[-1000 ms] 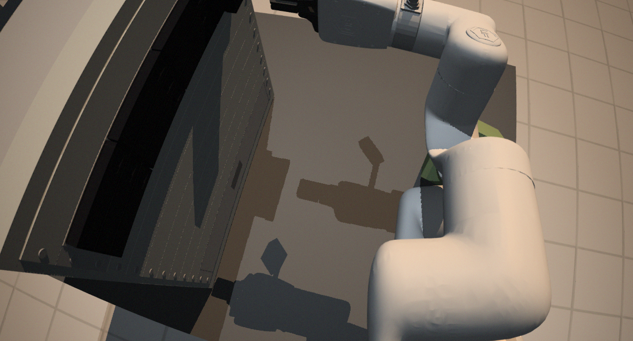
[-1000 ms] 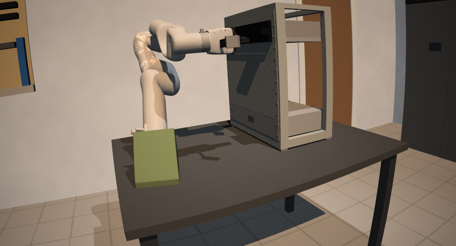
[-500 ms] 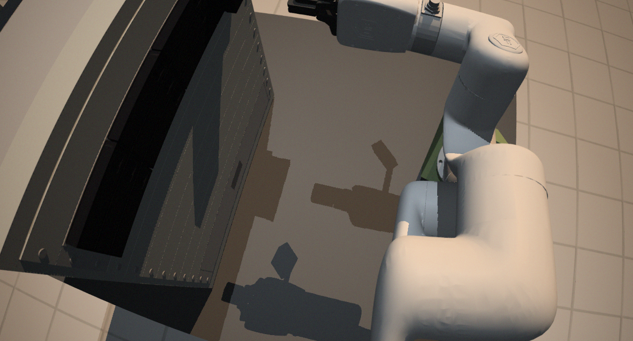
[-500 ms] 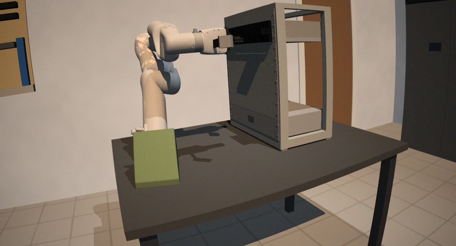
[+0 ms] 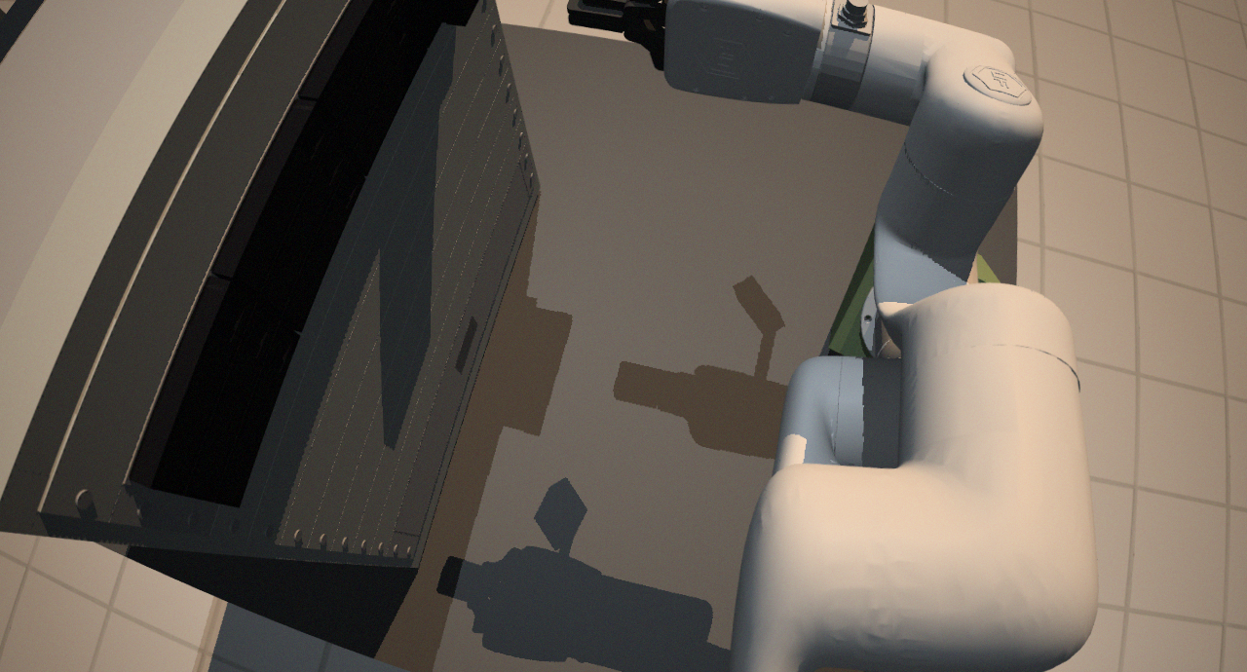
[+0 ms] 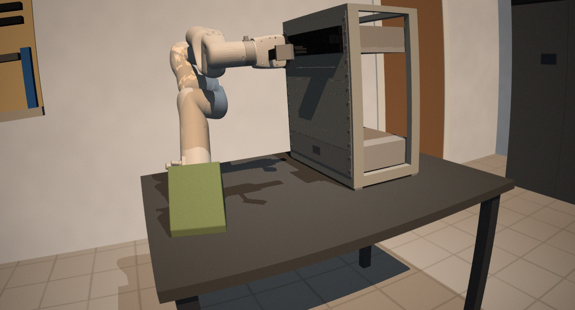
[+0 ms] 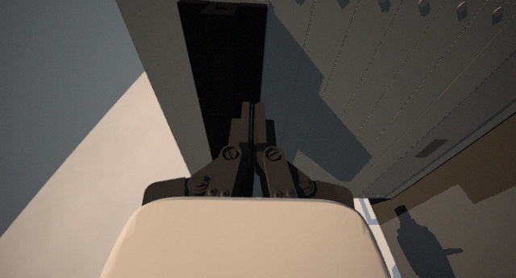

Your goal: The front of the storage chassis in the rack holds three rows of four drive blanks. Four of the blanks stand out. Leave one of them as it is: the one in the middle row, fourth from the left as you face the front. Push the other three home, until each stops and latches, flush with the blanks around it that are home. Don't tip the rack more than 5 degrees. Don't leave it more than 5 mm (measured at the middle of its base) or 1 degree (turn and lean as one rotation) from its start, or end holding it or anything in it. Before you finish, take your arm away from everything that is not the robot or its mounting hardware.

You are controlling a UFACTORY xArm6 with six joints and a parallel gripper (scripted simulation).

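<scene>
The rack (image 6: 410,86) (image 5: 409,337) (image 7: 383,68) stands on the dark table (image 6: 321,228). Its front is mostly grey blank panels. The storage chassis sits in the dark bay (image 6: 317,38) (image 7: 223,68) (image 5: 252,302) at the top of the front. The bay is so dark that I cannot tell the single drive blanks apart, or which stand out. My gripper (image 5: 575,7) (image 6: 300,50) (image 7: 252,116) is shut and empty. It points level at the bay's right end and hangs a short way in front of the rack, clear of it.
A green pad (image 6: 196,199) (image 5: 850,319) lies on the table by the arm's base. Grey boxes sit on shelves inside the rack, one at the top and one at the bottom (image 6: 383,149). A wall stands behind the arm.
</scene>
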